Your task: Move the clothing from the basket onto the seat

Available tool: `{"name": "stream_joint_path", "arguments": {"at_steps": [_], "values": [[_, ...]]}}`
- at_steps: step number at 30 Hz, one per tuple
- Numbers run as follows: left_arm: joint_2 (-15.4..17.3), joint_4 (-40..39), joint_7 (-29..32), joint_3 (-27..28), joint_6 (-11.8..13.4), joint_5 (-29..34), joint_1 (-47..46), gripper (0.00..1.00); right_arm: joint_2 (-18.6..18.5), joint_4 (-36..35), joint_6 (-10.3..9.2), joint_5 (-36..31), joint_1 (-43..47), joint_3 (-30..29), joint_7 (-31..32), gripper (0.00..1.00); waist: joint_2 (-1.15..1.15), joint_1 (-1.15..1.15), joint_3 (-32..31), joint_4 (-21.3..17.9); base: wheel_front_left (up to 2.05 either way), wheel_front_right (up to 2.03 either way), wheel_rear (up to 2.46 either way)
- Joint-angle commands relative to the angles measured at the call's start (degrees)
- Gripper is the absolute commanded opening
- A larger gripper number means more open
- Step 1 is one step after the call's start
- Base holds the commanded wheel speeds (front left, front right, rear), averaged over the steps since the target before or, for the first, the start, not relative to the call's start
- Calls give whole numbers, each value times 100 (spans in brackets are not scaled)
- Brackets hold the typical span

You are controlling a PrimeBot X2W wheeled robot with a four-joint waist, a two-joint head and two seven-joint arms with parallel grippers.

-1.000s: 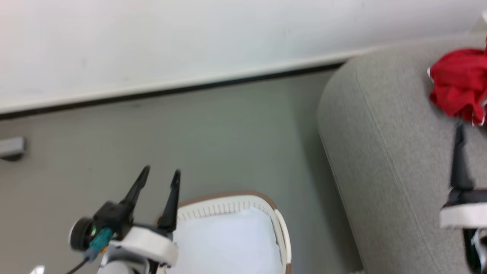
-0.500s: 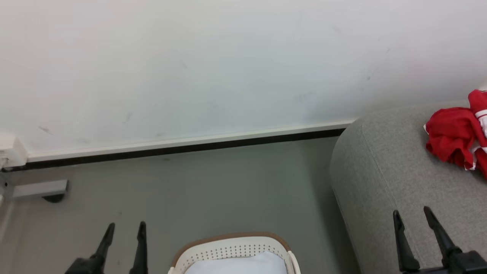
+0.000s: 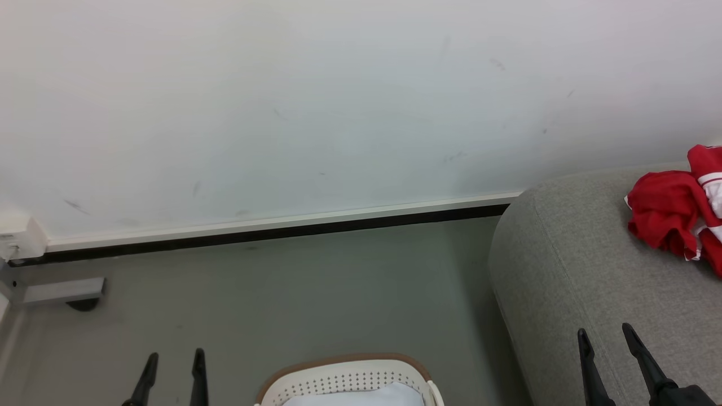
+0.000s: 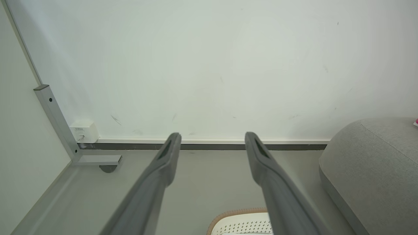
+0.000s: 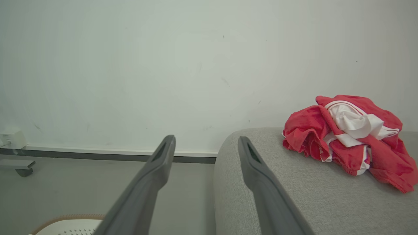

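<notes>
1. The basket (image 3: 338, 375) stands on the grey floor (image 3: 316, 293) at the bottom edge of the head view, between the two grippers. The part of its inside that shows holds a pale bluish-white cloth (image 3: 361, 396).
2. The clothing (image 5: 346, 140) lies on top of the seat (image 5: 277, 195), near the rounded end that faces the wall (image 3: 338, 101). It is well apart from the basket.
3. The clothing is a crumpled heap, wider than it is tall in the right wrist view. Its long axis runs across the seat top, sloping from upper left to lower right in that view. White-striped folds sit on top near the middle. I cannot tell which end is the collar or the hem.
4. The left gripper (image 3: 175, 354) hangs over the floor just left of the basket. Its fingers are spread wide with nothing between them, and they point toward the wall.
5. The right gripper (image 3: 603, 330) hangs over the near part of the seat, clear of the clothing. Its fingers are also parted and hold nothing.
6. A dark baseboard (image 3: 271, 230) runs along the foot of the wall. A small white box (image 3: 17, 237) and a grey metal foot (image 3: 62, 290) sit at the far left.
</notes>
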Motion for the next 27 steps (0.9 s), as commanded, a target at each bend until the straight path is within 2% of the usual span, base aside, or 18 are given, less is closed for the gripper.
{"name": "stream_joint_path", "arguments": {"at_steps": [1, 19, 20, 23, 27], "values": [[-42, 6, -3, 63, -43, 72, 39, 100, 11, 37, -14, -28, -67, 0, 1, 100, 0, 1, 13, -7, 0, 0, 0], [-327, 129, -3, 441, -359, 354, -84, 100, -34, 166, -14, 22, -301, 66, 1, 100, 0, 1, 105, 67, 0, 0, 0], [-326, 143, 2, 418, -368, 365, -58, 0, -11, 150, 1, 2, -244, 62, -1, 0, 0, 1, 105, 67, 0, 0, 0], [-371, 304, 15, 389, -369, 349, -8, 0, 4, 288, 1, 20, -147, 60, 8, 0, 0, 1, 107, 69, 0, 0, 0], [-387, 387, 169, 469, -418, -69, -110, 0, 7, 316, 1, 468, -185, 11, 136, 0, 0, 1, 111, 82, 0, 0, 0]]}}
